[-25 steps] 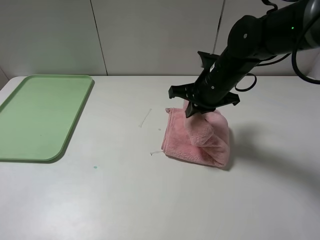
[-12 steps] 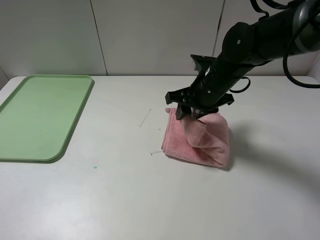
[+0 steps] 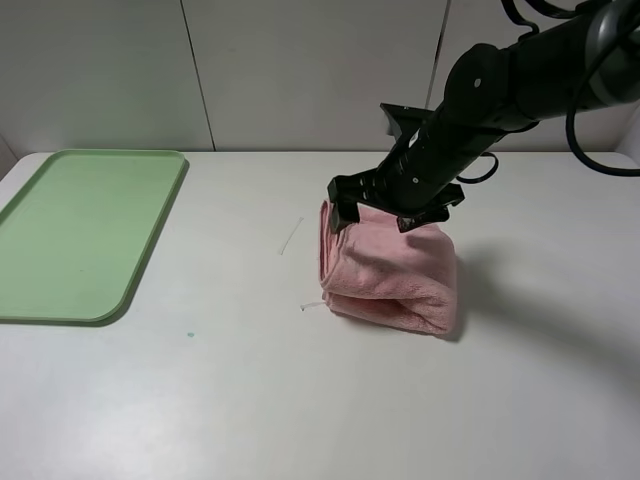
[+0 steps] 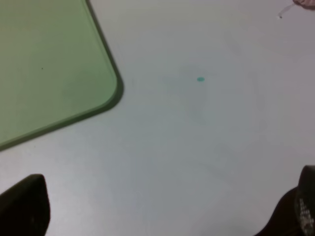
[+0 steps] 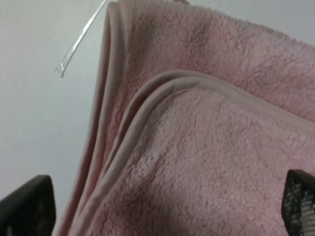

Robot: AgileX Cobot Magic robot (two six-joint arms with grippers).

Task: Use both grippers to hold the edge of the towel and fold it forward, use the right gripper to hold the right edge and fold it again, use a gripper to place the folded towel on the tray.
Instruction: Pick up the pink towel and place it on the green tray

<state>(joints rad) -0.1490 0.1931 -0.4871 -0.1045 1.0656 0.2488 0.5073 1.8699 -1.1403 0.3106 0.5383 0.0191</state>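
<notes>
The pink towel lies folded in a thick bundle on the white table, right of centre. Just over its far-left part hovers my right gripper, open, with nothing between its fingers. In the right wrist view the towel fills the picture, its stitched edge curving across the layers, and the right gripper straddles the cloth with both fingertips apart from it. The pale green tray sits empty at the far left. My left gripper is open over bare table beside the tray's corner.
A thin clear plastic strand lies on the table left of the towel, with a shorter one by its near-left corner. A small teal speck marks the table between tray and towel. White wall panels close off the back.
My right gripper has opened and let go of the raised towel edge. The lifted flap has dropped leftward onto the cloth, leaving a flatter, wider folded bundle. The gripper shifted slightly left.
</notes>
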